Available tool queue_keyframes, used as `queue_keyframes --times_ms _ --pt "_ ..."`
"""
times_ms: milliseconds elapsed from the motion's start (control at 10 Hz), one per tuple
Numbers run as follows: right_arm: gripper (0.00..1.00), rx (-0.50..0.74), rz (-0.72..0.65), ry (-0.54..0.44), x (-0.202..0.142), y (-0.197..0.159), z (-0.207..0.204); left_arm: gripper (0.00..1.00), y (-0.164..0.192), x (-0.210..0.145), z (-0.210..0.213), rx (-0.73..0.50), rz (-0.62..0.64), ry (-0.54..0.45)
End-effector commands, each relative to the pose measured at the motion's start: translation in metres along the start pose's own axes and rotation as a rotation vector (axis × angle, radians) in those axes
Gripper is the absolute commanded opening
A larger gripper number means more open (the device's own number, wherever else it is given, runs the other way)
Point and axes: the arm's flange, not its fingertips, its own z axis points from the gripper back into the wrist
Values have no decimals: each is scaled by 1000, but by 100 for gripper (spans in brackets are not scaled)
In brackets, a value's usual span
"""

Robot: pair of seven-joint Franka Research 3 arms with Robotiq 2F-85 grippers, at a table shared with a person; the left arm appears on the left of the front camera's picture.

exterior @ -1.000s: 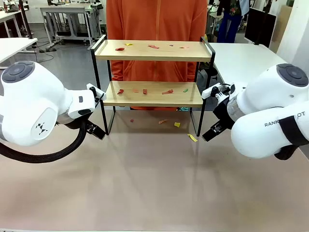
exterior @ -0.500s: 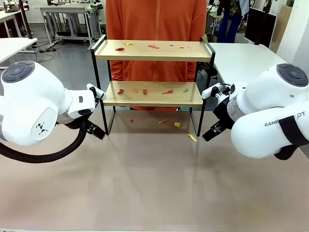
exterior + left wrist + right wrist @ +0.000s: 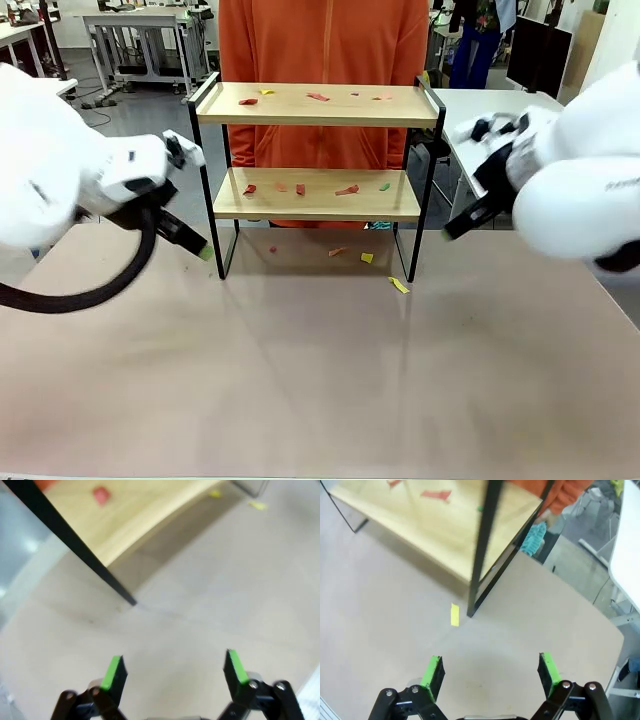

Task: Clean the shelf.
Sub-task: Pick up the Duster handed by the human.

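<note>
Wooden-boarded, black-framed two-tier shelf (image 3: 320, 118): far middle of beige table (image 3: 320, 380).
Progress: unstarted, I judge; coloured paper scraps (image 3: 347, 190) litter both boards and underneath.
My left claw (image 3: 173, 665), my right claw (image 3: 490, 662): both wide, empty.

Shelf (image 3: 300, 108) on table (image 3: 320, 380), person (image 3: 320, 40) behind; scraps (image 3: 347, 190) on both boards and beneath; left tool (image 3: 172, 670), right tool (image 3: 490, 672) flanking.

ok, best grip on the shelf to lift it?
Probably the shelf's thin black end posts, one per arm, each from its own outer side: left gripper and right gripper sit open beside them; the boards look too wide to pinch.
</note>
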Motion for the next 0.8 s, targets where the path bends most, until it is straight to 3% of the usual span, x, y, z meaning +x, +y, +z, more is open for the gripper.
queue_keyframes --times_ms 0,200,400,600,700 --pt "100 152 78 -53 -3 -49 18 100 67 -8 43 -154 -91 39" --pt "100 303 182 -181 -16 -101 22 100 129 -21 67 -333 -302 -34" --pt "100 334 211 -232 -33 -144 5 100 173 -29 66 -431 -399 -135" --pt "100 346 186 -280 -51 -168 -19 100 198 -33 56 -450 -419 -222" --pt "100 339 132 -326 -55 -166 -22 100 167 -22 50 -425 -345 -244"
